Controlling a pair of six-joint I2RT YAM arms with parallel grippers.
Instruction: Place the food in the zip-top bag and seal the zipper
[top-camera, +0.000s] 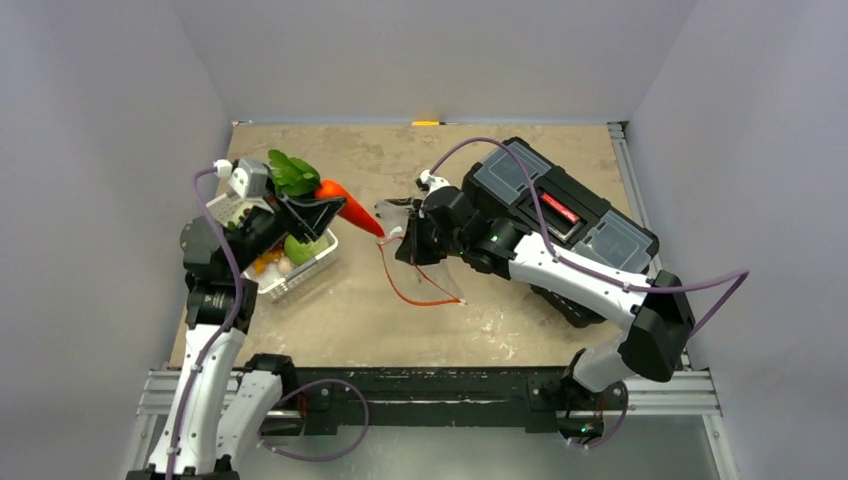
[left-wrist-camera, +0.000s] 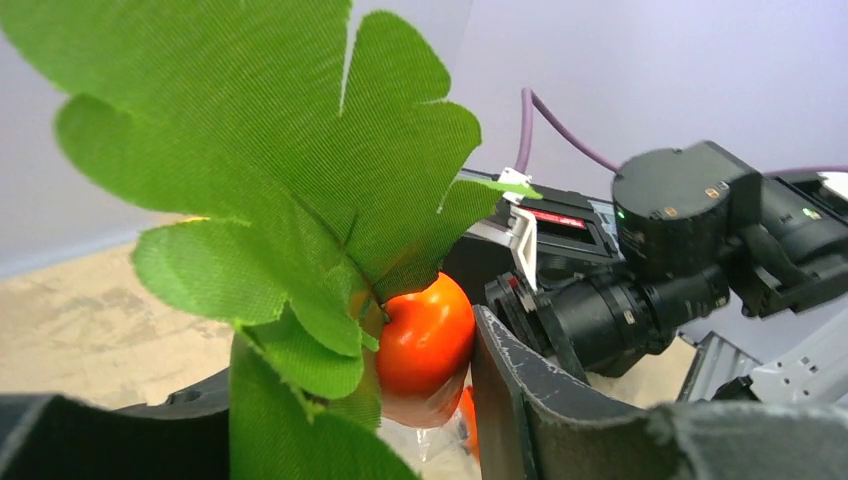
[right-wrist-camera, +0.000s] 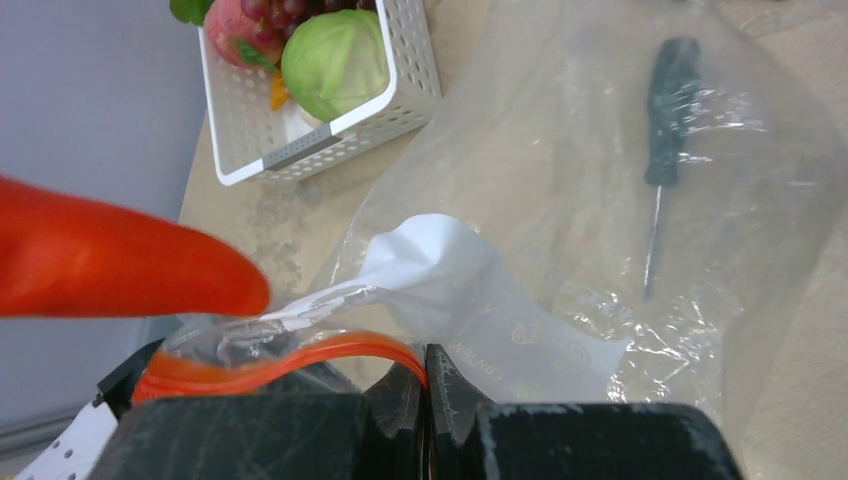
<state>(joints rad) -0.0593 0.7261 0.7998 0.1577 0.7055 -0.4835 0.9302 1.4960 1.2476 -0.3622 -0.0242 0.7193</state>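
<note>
Because my right tool pinches the zip-top bag by its zipper, holding the mouth up, my left tool grips the carrot by its crown, tip just beside that opening.

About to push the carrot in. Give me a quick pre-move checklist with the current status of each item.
1. Carrot gripped in left hand: ok.
2. Right hand shut on zipper: ok.
3. Zip-top bag mouth gaping wide enough: cannot tell.
4. Carrot tip at the mouth, not yet inside: ok.
5. All food out of basket: not ok, cabbage and others are inside.
</note>
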